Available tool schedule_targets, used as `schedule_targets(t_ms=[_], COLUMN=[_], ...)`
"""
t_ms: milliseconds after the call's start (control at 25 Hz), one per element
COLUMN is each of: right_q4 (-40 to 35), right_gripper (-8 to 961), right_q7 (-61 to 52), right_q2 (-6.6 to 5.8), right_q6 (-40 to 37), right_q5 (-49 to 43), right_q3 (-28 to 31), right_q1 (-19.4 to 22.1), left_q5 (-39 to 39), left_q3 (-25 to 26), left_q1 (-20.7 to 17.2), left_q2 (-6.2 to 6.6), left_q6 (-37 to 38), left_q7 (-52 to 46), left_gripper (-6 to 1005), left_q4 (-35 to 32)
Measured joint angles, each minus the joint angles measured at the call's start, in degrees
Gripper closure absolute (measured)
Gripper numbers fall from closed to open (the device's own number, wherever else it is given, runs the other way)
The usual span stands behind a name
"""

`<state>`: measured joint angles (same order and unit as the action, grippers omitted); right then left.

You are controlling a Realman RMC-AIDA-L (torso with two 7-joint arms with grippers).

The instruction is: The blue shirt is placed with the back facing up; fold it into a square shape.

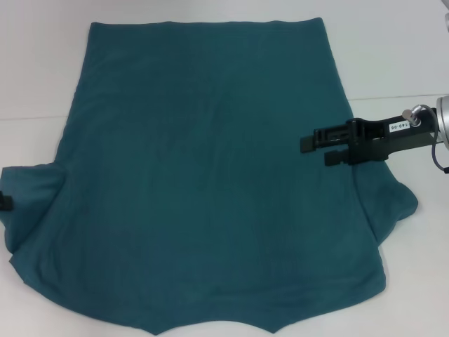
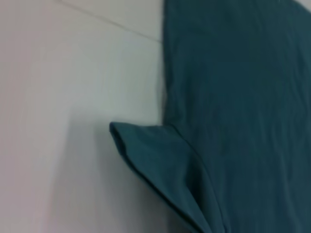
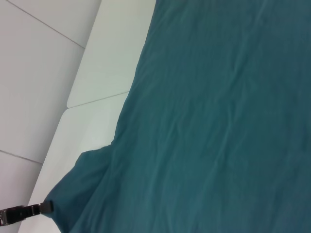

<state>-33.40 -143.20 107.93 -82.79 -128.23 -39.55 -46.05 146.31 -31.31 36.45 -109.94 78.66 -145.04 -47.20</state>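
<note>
The shirt [image 1: 203, 175] is lying spread flat on the white worktop [image 1: 393, 56]. All three views are showing its left sleeve's raised hem. The right gripper [image 1: 319, 149] is reaching in level over the shirt's right edge, jaws wide open, holding nothing. The left gripper [image 1: 5, 202] is barely showing at the left sleeve; its jaws cannot be told.

The only writing sits on a small white rectangular label [image 1: 397, 128] stuck to the black body of the right gripper [image 1: 313, 149], near its silver wrist end, seen in the head view. The print is tiny and stands upside down from this camera; it seems to be a short code of digits with a dash, but the characters cannot be read with certainty. Both wrist views carry no text
</note>
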Motion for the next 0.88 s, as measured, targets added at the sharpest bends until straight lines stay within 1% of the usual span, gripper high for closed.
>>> schedule_targets(t_ms=[160,280,520,680,880], right_q4=[0.0,0.0,0.0,0.0,0.1], right_gripper=[97,97,97,97,96], right_q7=[-0.03,-0.06,-0.12,-0.18,-0.24], right_q2=[0.0,0.0,-0.05,-0.08,-0.09], right_q6=[0.0,0.0,0.0,0.0,0.0], right_q5=[0.0,0.0,-0.02,-0.22,-0.33], right_q3=[-0.1,-0.3,-0.43,-0.47,-0.53], right_q1=[-0.01,-0.05,0.1,0.12,0.11], left_q5=[0.67,1.68,6.49,6.86,6.97], left_q3=[-4.45,-5.9,-8.5,-10.72,-12.97], left_q1=[0.13,0.15,0.42,0.39,1.44], left_q2=[-0.63,-0.83,-1.15,-1.22,-1.4], left_q6=[1.9,2.74,4.3,4.93,6.23], left_q7=[-0.41,-0.43,-0.44,-0.01,-0.03], left_gripper=[984,984,984,984,985], left_q4=[-4.72,-7.71,-13.96,-16.83,-17.68])
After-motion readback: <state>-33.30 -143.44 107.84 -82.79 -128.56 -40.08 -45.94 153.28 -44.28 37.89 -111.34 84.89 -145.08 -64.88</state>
